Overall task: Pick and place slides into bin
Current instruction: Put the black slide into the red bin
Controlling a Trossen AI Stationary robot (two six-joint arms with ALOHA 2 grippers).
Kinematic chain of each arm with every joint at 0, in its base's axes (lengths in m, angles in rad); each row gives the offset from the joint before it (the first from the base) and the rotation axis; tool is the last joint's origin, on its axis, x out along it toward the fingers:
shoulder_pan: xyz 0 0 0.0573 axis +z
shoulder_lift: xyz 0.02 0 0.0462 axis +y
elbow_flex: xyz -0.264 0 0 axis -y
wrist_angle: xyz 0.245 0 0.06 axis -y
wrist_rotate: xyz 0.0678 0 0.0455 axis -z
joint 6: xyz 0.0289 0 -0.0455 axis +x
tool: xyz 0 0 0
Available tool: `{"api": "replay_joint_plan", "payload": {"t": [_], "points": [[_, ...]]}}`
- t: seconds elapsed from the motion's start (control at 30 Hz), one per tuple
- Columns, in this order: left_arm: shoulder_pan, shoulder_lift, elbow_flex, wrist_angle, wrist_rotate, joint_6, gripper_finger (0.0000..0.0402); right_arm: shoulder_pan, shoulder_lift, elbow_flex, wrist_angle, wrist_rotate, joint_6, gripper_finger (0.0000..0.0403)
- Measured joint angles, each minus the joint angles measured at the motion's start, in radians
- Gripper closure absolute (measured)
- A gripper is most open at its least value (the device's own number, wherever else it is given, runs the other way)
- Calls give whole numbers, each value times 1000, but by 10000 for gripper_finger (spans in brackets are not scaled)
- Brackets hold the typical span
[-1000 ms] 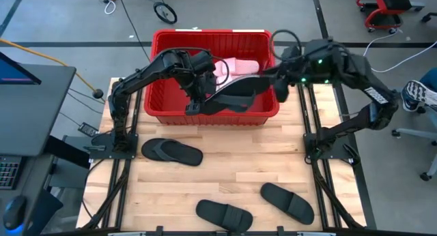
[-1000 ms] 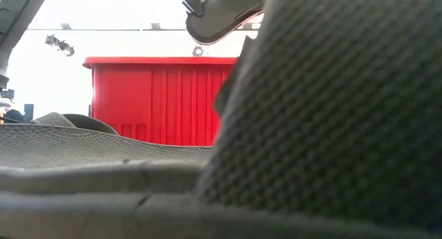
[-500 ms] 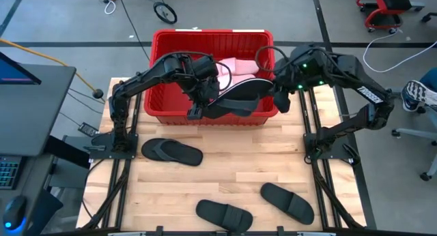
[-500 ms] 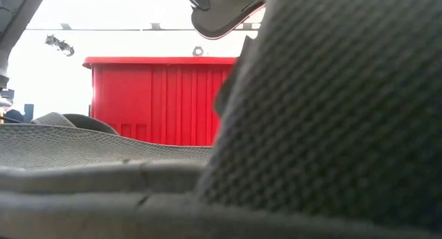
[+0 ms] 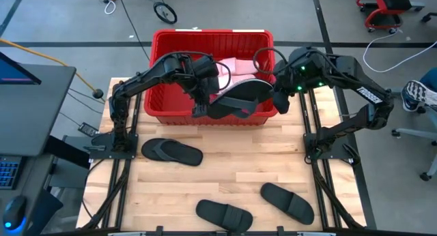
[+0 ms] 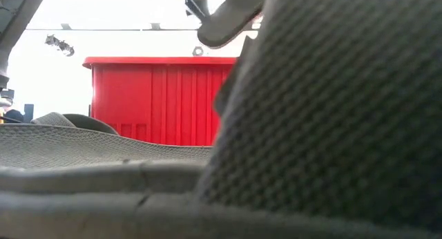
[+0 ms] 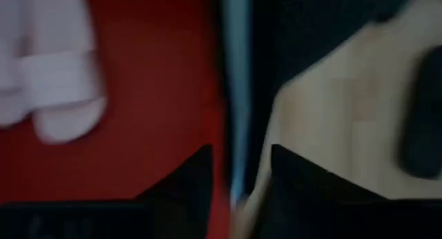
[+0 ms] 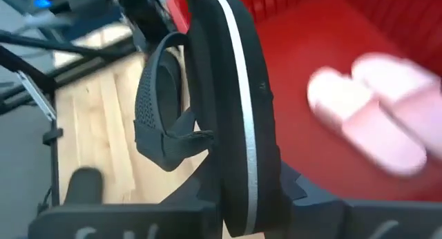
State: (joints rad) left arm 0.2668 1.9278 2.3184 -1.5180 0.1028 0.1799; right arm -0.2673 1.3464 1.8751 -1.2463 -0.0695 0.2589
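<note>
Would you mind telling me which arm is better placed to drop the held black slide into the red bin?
Right: its gripper is clamped on the black slide sandal above the red plastic crate; the left gripper is only alongside.

The high view is evenly and softly lit, and the red bin (image 5: 208, 116) throws only a thin, weak shadow on the wooden counter (image 5: 225, 168) just beside it. In the low view the room behind the bin (image 6: 155, 101) is burnt out to white, while a black slide (image 6: 331, 128) very near the lens is a big, soft, grainy shape. The left wrist view is strongly blurred, so the pale slide (image 7: 48, 94) on the bin's red floor has smeared edges, and in the right wrist view the held black slide (image 8: 231, 121) is sharp but the pink slides (image 8: 373, 108) behind it are out of focus.
</note>
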Motion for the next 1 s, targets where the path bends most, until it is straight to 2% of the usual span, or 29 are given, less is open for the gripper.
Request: {"api": "replay_joint_plan", "payload": {"t": [0.1, 0.2, 0.3, 0.47, 0.57, 0.67, 0.8, 1.0], "points": [[-1, 0, 0, 1, -127, -53, 205, 29, -7, 0, -85, 26, 59, 345], [0, 0, 0, 10, -206, -120, 172, 62, -14, 0, -221, 156, 152, 345], [1, 0, 0, 30, -211, -211, 153, 85, -27, 0, -296, 261, 165, 345], [-10, -30, -1, 104, -211, -330, 148, 109, -62, 0, -262, 287, 155, 345], [-22, -105, -2, 237, -210, -373, 155, 109, -76, 0, -240, 294, 141, 345], [-36, -203, 0, 303, -210, -405, 162, 109, -88, 0, -231, 297, 141, 345], [-42, -349, 0, 255, -229, -426, 169, 109, -92, 0, -169, 311, 127, 345], [-60, -555, -6, 52, -358, -486, 169, 101, -76, 1, -41, 316, 99, 345]]}}
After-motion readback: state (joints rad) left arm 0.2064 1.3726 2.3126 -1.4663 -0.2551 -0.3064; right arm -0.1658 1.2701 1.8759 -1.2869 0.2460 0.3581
